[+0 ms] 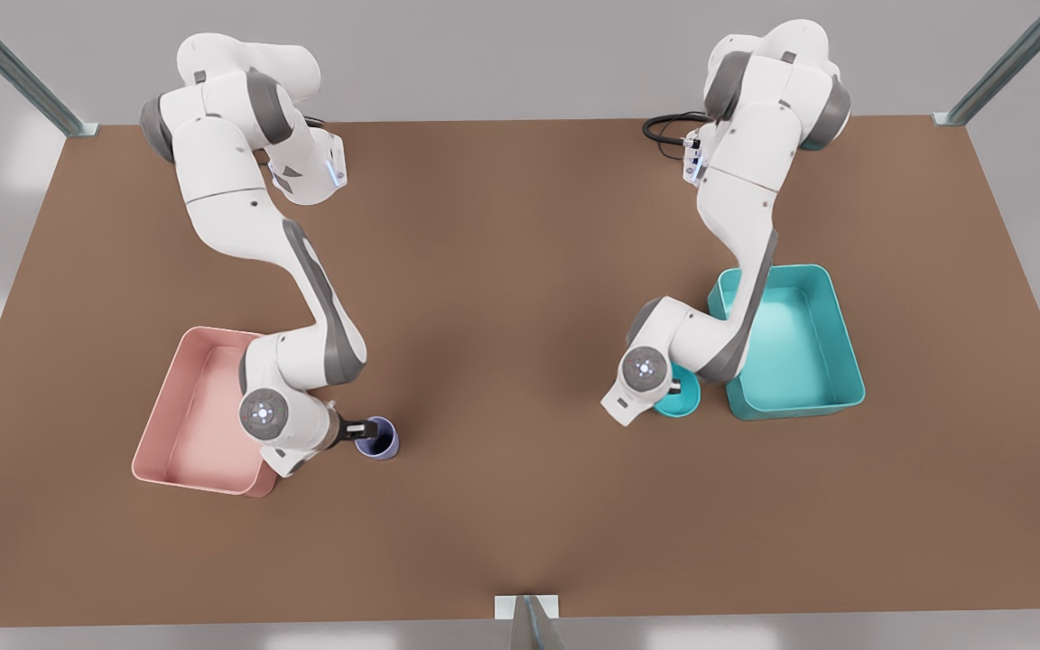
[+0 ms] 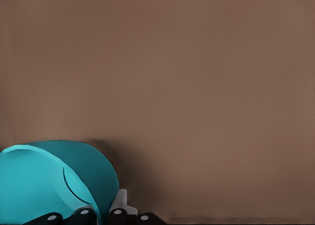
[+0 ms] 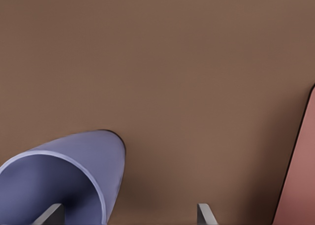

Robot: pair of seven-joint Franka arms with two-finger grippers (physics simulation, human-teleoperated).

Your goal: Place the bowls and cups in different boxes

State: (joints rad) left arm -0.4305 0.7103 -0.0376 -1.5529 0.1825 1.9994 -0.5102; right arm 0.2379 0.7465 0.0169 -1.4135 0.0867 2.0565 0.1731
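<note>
The teal bowl (image 1: 681, 404) sits on the table just beside the teal box (image 1: 800, 348), at the front view's right. My left gripper (image 1: 682, 386) is down at it, and in the left wrist view the fingers (image 2: 83, 215) pinch the bowl (image 2: 44, 180) by its rim wall, one inside and one outside. At the front view's left, the lavender cup (image 1: 380, 441) stands next to the pink box (image 1: 168, 424). My right gripper (image 1: 365, 431) reaches over it. The fingers (image 3: 205, 215) are wide apart and straddle the wall of the cup (image 3: 54, 180).
The brown table (image 1: 520, 298) stretches bare between the two arms. The pink box's edge (image 3: 300, 185) lies close beside the right gripper. Metal frame posts stand at the table's corners and front edge.
</note>
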